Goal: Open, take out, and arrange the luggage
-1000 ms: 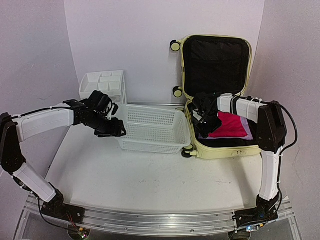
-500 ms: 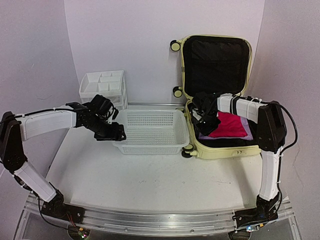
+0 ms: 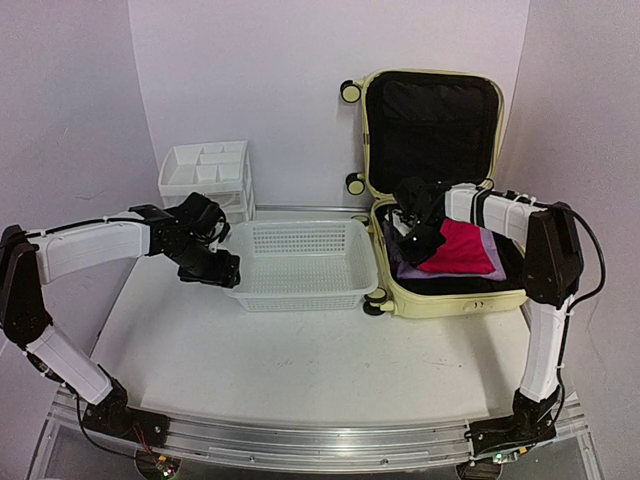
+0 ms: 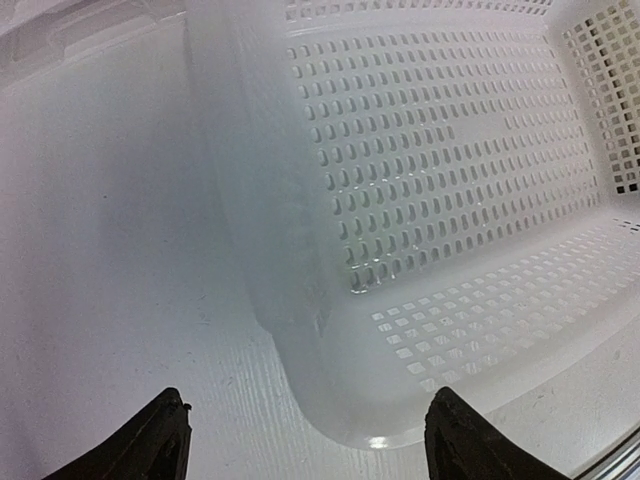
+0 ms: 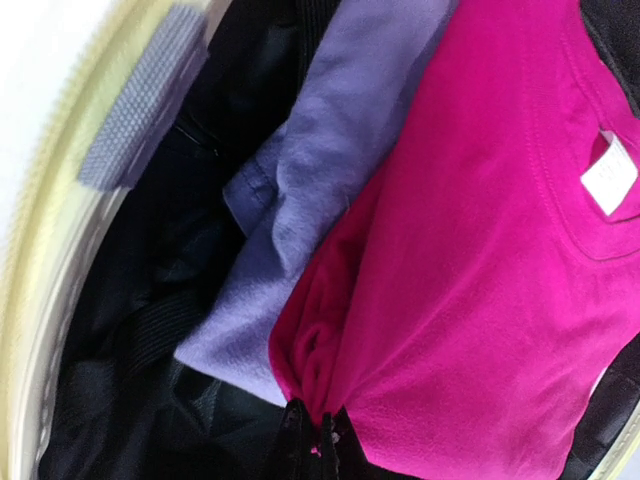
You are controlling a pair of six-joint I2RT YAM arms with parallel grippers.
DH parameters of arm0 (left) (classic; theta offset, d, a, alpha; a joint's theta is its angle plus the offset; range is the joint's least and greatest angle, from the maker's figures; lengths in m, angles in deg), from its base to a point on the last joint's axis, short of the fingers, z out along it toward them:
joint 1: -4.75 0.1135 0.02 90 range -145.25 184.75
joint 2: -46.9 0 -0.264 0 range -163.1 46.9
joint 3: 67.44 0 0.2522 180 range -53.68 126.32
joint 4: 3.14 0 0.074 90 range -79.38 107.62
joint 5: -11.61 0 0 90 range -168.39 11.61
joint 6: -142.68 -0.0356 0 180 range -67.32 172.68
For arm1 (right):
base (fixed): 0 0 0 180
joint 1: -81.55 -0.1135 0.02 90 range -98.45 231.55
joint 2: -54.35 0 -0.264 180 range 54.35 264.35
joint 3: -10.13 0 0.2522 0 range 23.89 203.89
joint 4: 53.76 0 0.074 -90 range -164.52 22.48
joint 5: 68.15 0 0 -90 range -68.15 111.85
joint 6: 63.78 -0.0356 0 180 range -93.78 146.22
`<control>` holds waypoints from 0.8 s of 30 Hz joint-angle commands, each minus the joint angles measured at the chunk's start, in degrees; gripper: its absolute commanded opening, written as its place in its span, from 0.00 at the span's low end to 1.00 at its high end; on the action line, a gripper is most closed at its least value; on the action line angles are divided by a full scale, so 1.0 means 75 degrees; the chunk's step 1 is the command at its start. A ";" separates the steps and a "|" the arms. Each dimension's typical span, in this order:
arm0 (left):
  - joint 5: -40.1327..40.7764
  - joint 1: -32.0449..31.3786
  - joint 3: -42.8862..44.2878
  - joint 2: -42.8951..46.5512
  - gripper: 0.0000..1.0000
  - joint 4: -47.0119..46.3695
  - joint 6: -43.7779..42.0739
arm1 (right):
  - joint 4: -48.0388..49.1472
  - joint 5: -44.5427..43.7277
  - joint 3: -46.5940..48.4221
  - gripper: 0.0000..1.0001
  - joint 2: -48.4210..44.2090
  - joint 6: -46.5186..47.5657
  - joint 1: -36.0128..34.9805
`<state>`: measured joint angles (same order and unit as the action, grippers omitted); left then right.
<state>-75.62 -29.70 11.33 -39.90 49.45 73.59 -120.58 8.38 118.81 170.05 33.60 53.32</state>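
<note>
Step in hand, as I judge it: taking out. The luggage is open and the unpacking has barely begun.

Left gripper (image 4: 308, 430), 9 o'clock of table centre. Jaws spread wide, holding nothing, just off the near-left corner of the white mesh basket (image 3: 300, 292). Contact with the rim: cannot tell. The basket sits at centre with nothing in it.

Right gripper (image 5: 318, 438), 2 o'clock. Jaws pinched shut on a fold at the edge of the magenta shirt (image 3: 462, 250).

Luggage (image 3: 445, 302) lies at 2 o'clock, its wheel end just beside the basket's right end. Lower shell: magenta shirt on top, lavender garment (image 5: 300, 190) beneath it and showing at its side, black lining around both. Anything deeper is hidden. The lid (image 3: 430, 125) stands up at the back, lining bare.

Far, 10 o'clock: white drawer unit (image 3: 205, 168), contents too small to tell.

Next move, judged: raise the shirt clear of the shell wall, carry it toward 9 o'clock over the basket and let go. The grip is on the edge only, so the cloth will hang. It may drag the lavender piece along or catch on the shell edge, so it needs height first.
</note>
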 commanded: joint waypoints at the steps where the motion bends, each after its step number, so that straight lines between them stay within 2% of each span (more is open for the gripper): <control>1: 0.0761 0.0062 0.0313 0.0658 0.79 0.0506 -0.0166 | 0.0443 0.0824 -0.0080 0.00 -0.0864 -0.0257 0.0263; 4: 0.0493 0.0071 0.0546 0.0912 0.77 0.0533 0.0040 | 0.0517 0.1269 -0.0197 0.00 -0.1032 -0.0373 0.0498; 7: -0.0288 0.0071 0.0958 0.1026 0.77 0.0485 0.0516 | 0.0567 0.1626 -0.0290 0.00 -0.1117 -0.0452 0.0642; 11: -0.2342 0.0065 0.1507 0.0619 0.78 -0.0265 0.1718 | 0.0697 0.1734 -0.0421 0.00 -0.1187 -0.0499 0.0735; 14: -0.3774 0.0059 0.1679 0.0113 0.80 -0.1282 0.2981 | 0.0799 0.1738 -0.0515 0.00 -0.1306 -0.0609 0.0845; 19: -0.5051 -0.0113 0.2153 -0.1086 0.85 -0.3587 0.5655 | 0.0966 0.1922 -0.0719 0.00 -0.1526 -0.0626 0.0909; 24: -0.5121 -0.0833 0.4411 -0.3003 0.87 -0.3665 0.6901 | 0.1309 0.2044 -0.1032 0.00 -0.1824 -0.0632 0.0955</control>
<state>-109.11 -31.67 31.92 -54.66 30.69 112.21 -114.44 21.86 112.56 161.35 29.64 60.06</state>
